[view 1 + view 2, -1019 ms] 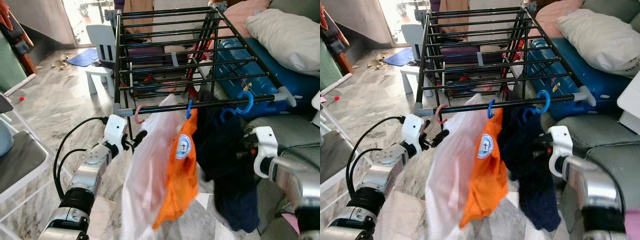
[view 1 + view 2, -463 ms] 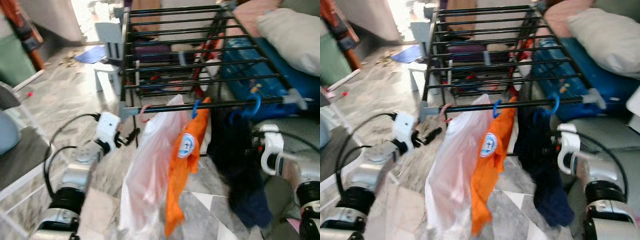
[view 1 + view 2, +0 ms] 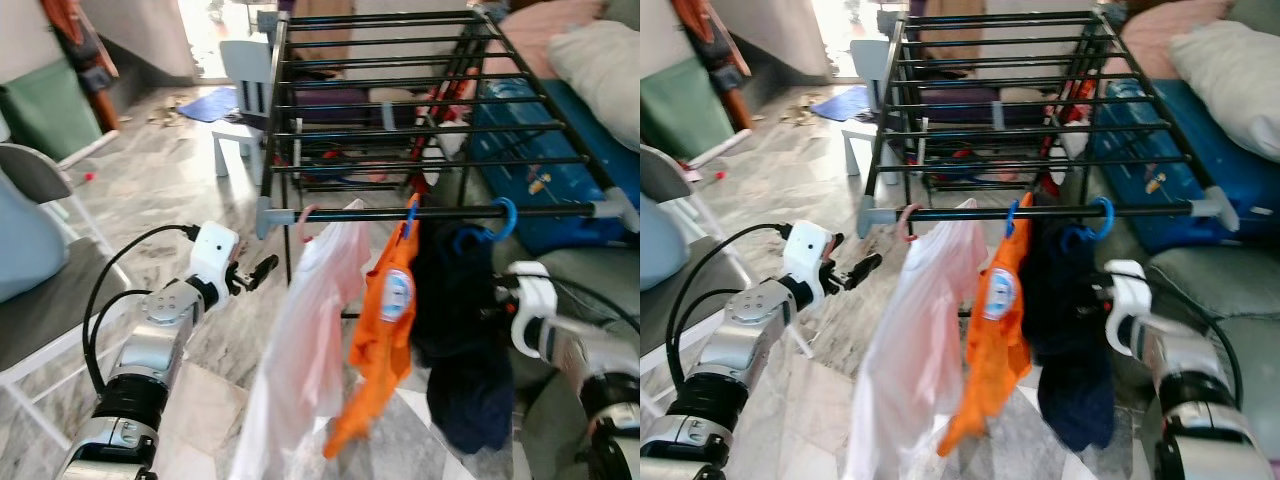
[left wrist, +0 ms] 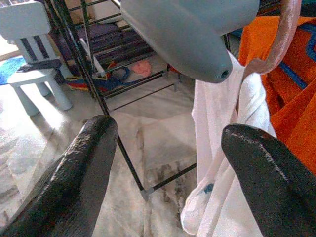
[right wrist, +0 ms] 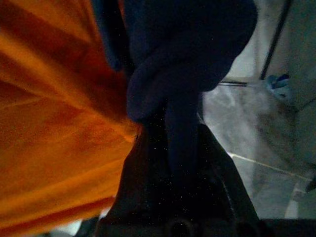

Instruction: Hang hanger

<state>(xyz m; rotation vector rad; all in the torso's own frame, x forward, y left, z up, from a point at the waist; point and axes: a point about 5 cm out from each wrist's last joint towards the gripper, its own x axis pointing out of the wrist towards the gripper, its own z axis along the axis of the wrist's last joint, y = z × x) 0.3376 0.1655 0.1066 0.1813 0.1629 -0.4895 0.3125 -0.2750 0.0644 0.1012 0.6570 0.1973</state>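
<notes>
Three hangers hang on the front bar (image 3: 440,212) of a black drying rack. A pink hanger (image 3: 303,222) carries a white garment (image 3: 310,340). A blue hanger (image 3: 409,215) carries an orange shirt (image 3: 385,330). Another blue hanger (image 3: 497,215) carries a navy garment (image 3: 460,330). My left gripper (image 3: 258,270) stands open and empty just left of the white garment, with the pink hook (image 4: 276,39) beyond its fingers (image 4: 74,177). My right gripper (image 3: 1095,300) is pressed into the navy garment's right side, with navy cloth (image 5: 182,64) pinched between its fingers.
A small white chair (image 3: 243,90) stands behind the rack's left end. A blue case (image 3: 540,150) and a pillow (image 3: 610,60) lie at the right, above a grey sofa (image 3: 590,270). A grey folding chair (image 3: 40,300) is at my left. Marble floor lies below.
The camera has swung, so the rack sits further right in the picture. My left gripper, which touched the white garment's edge, now stands a little clear of it. The right gripper stays in the navy garment.
</notes>
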